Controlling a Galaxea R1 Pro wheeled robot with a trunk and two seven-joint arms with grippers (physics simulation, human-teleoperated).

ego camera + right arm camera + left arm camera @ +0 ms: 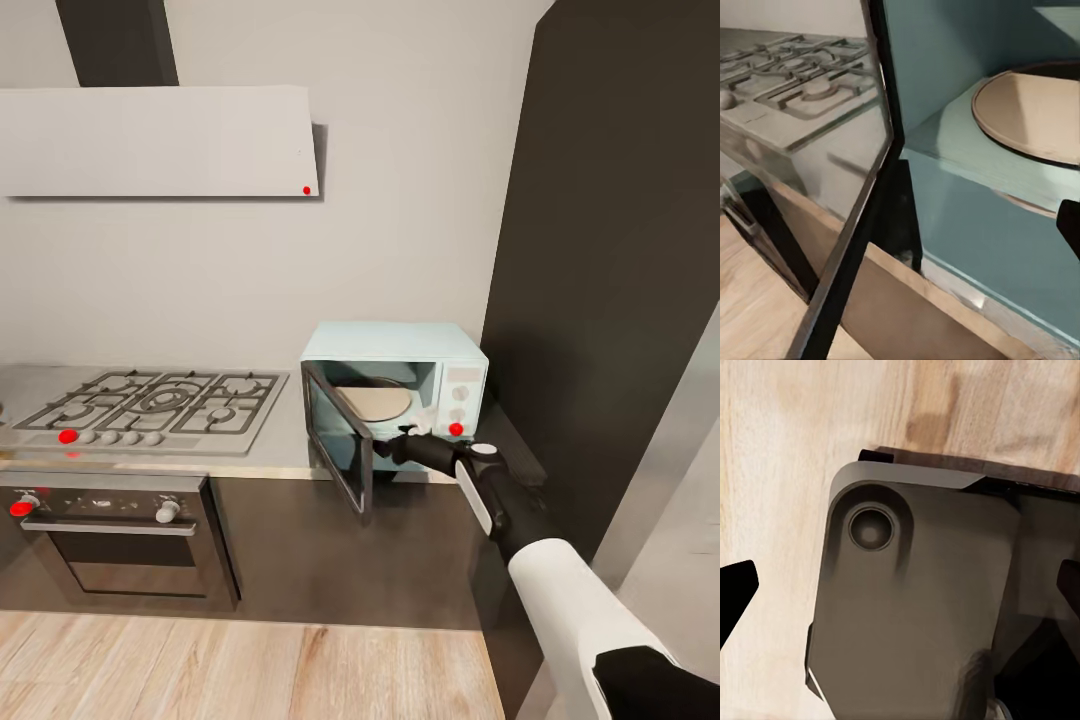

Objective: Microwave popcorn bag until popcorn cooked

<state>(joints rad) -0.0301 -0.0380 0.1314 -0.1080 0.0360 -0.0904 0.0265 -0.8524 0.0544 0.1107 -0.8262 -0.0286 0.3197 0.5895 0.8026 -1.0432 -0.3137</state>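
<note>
Here, one microwave (395,395), door open, right jaws (412,432) seemingly empty at it.

Right arm (560,590) extended forward and up, forearm white, wrist black. Right gripper (412,432) at arm's end, black fingertips ahead of wrist (gap between them too small to judge). Left gripper (900,592): dark fingertips set wide apart.
</note>
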